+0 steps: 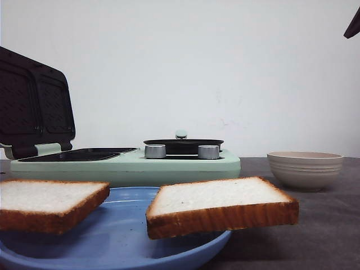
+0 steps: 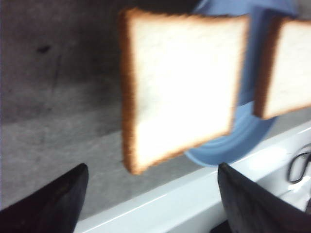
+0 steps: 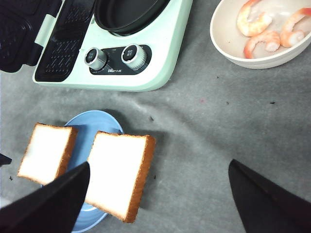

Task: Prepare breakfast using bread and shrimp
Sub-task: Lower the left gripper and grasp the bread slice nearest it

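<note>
Two slices of white bread lie on a blue plate [image 1: 129, 236] at the front: the left slice [image 1: 48, 203] and the right slice [image 1: 219, 205], which overhangs the rim. Pink shrimp [image 3: 262, 40] lie in the beige ribbed bowl [image 3: 252, 60]. My left gripper [image 2: 153, 204] is open and empty, above the machine's pale edge, with both slices [image 2: 182, 87] beyond it. My right gripper [image 3: 158, 204] is open and empty, high over the grey cloth beside the right slice [image 3: 119, 172]. The other slice [image 3: 46, 153] lies left of it.
A mint-green breakfast machine [image 1: 169, 163] stands behind the plate, with its dark grill lid [image 1: 34, 107] open at the left, a black pan [image 1: 183, 145] and two metal knobs [image 1: 154, 151]. The bowl [image 1: 305, 169] stands to its right. A dark arm part [image 1: 353, 25] shows in the top right corner.
</note>
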`<state>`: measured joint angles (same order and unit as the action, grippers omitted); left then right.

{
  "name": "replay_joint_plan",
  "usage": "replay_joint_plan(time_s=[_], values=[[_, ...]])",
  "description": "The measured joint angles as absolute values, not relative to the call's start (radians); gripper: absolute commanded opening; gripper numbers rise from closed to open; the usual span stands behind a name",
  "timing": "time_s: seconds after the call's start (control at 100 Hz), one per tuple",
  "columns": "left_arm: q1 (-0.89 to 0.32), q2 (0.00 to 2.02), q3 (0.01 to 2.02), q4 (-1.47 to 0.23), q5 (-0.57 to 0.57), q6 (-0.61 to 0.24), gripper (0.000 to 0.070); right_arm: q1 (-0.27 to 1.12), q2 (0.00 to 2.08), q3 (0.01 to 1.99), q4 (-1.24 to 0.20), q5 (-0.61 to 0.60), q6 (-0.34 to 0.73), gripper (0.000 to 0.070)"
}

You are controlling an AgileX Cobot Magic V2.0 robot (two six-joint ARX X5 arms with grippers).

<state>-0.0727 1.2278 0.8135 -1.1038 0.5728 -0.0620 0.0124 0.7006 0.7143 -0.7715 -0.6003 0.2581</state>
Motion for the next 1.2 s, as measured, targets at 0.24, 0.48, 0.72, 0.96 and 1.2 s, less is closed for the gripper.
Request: replay_joint_plan(time_s=[0.24, 0.48, 0.72, 0.96, 1.2], values=[[-0.125, 1.327, 0.813, -1.087, 0.575, -0.049, 0.0477, 0.012, 0.701, 0.714, -0.772, -0.601, 0.247, 0.0573], [-0.184, 1.416, 0.813, -1.05, 0.63, -0.027, 0.0477, 0.012, 0.701, 0.714, -0.772, -0.602, 0.239, 0.0573], [-0.2, 1.439, 0.813, -0.997, 0.648, -0.019, 0.0473, 0.012, 0.701, 0.714, -0.772, -0.609, 0.239, 0.0573], [-0.2, 1.439, 0.813, -0.989, 0.65, -0.017, 0.0468, 0.012, 0.701, 0.714, -0.772, -0.609, 0.239, 0.0573], [-0.2, 1.441, 0.813, -0.972, 0.65, -0.017, 0.0251, 0.012, 0.701, 0.714, -0.772, -0.609, 0.239, 0.0573]])
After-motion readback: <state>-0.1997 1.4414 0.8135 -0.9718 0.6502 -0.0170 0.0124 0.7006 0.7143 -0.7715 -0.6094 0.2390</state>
